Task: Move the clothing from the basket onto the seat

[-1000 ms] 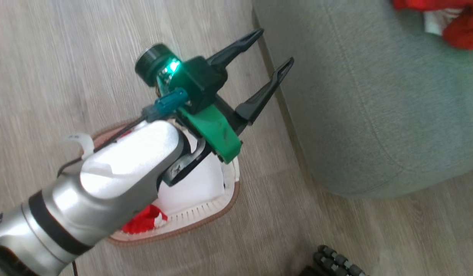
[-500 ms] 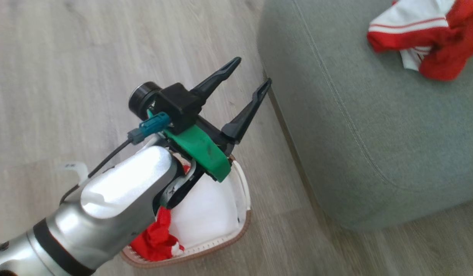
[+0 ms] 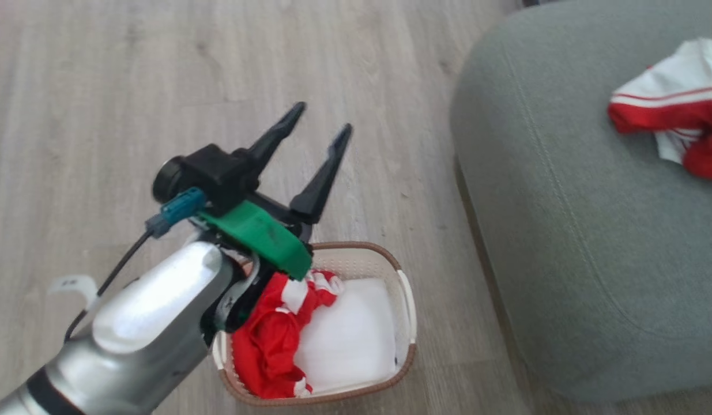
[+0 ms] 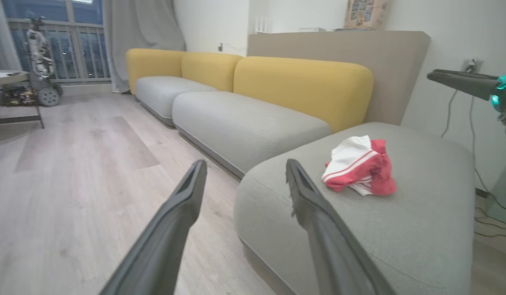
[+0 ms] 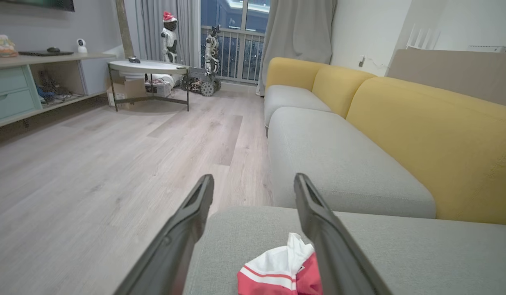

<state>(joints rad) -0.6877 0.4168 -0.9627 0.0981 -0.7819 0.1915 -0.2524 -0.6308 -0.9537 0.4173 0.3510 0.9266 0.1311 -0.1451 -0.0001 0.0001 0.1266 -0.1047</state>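
Observation:
The basket (image 3: 409, 305) stands on the wood floor beside the seat (image 3: 592, 259). A crumpled red garment with white trim (image 3: 272, 343) lies in its left half on a flat white sheet (image 3: 350, 337). My left gripper (image 3: 321, 117) hangs open and empty above the floor just beyond the basket; the forearm covers the basket's left rim. Another red-and-white garment (image 3: 673, 109) lies on the seat. In the left wrist view, the open left gripper (image 4: 245, 164) points at the seat (image 4: 420, 229) and that garment (image 4: 359, 172). My right gripper (image 5: 253, 178) is open near the garment (image 5: 285, 270).
A long sofa with yellow backs (image 4: 302, 86) and grey cushions runs on from the seat. A round low table (image 5: 148, 67), a sideboard (image 5: 15, 90) and small wheeled robots (image 5: 203, 57) stand across the wood floor. Cables (image 4: 478, 205) hang by the wall behind the seat.
The head camera has swung, shifting the whole picture. The left arm has drawn back to the left off the basket, uncovering the red garment inside. The left gripper stays open.

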